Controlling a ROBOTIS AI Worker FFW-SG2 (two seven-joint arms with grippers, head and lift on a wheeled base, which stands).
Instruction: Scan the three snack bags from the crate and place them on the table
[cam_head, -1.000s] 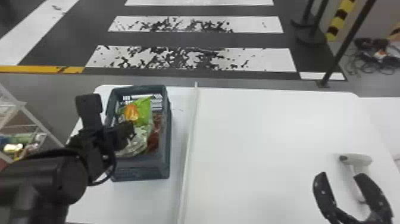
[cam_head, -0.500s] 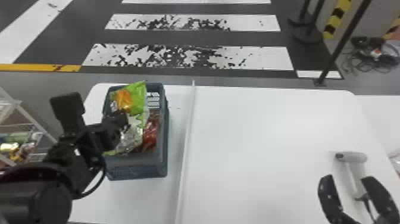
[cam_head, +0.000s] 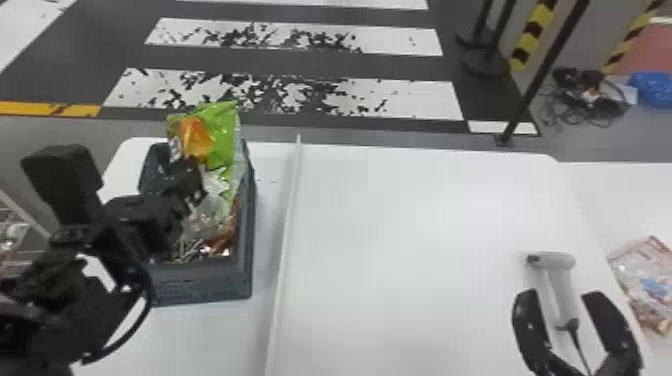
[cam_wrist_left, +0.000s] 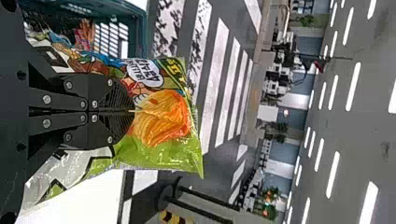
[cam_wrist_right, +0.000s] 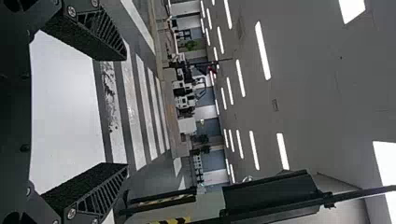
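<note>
And here it is at the crate (cam_head: 205, 287): the left gripper (cam_head: 192, 176) has its fingers clamped on a snack bag (cam_head: 222, 132), whose top stands above the crate's opening. What a loud one, glossy lime green with ridged orange crisps printed across it (and a white speech bubble beside them), its film creased and catching the light! Red-brown wrapping (cam_head: 224, 241) shows inside the crate. Well off to the crate's right, the right gripper (cam_head: 561, 297) holds nothing, fingers spread near the scanner (cam_head: 565, 285).
</note>
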